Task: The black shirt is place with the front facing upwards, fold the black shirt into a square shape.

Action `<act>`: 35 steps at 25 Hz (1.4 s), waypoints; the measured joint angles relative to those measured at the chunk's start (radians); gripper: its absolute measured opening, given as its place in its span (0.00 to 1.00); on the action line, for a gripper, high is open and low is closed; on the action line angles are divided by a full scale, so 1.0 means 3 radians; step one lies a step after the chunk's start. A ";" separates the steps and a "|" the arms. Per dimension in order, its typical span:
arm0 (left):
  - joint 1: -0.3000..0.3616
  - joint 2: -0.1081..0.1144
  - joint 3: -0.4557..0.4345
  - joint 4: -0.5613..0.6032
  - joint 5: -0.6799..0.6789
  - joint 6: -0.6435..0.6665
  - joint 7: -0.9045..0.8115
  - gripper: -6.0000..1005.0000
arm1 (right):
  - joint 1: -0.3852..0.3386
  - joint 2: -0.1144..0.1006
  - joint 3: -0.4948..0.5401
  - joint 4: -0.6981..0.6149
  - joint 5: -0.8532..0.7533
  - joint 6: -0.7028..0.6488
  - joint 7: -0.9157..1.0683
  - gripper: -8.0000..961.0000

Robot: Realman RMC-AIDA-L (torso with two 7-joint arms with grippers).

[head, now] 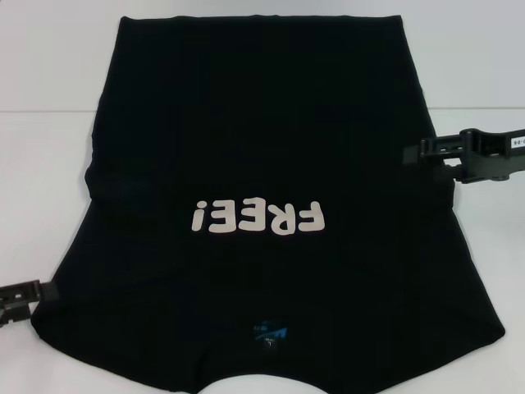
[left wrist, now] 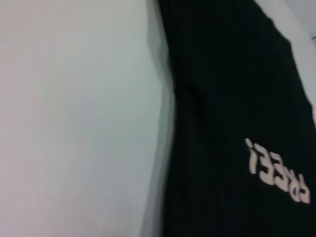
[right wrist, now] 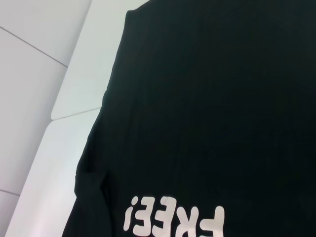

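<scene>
black shirt (head: 271, 164) flat across white table (head: 49, 164), print up. right gripper (head: 426, 153) at shirt's right edge, left gripper (head: 20, 297) at near-left corner; can't tell either grip.

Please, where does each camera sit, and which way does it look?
Head view: high, looking down on the black cloth T-shirt on the white table; left tool and right tool show at its sides.
Left wrist view: beside the shirt's edge; no tool shows.
Right wrist view: above the shirt; no tool shows.
Shared: the cream "FREE!" letters.
</scene>
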 joint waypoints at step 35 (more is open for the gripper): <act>-0.0002 -0.0054 0.0039 0.0011 0.0046 -0.0209 0.0103 0.82 | -0.0058 0.0002 0.0007 0.0008 0.0016 -0.0038 -0.0001 0.92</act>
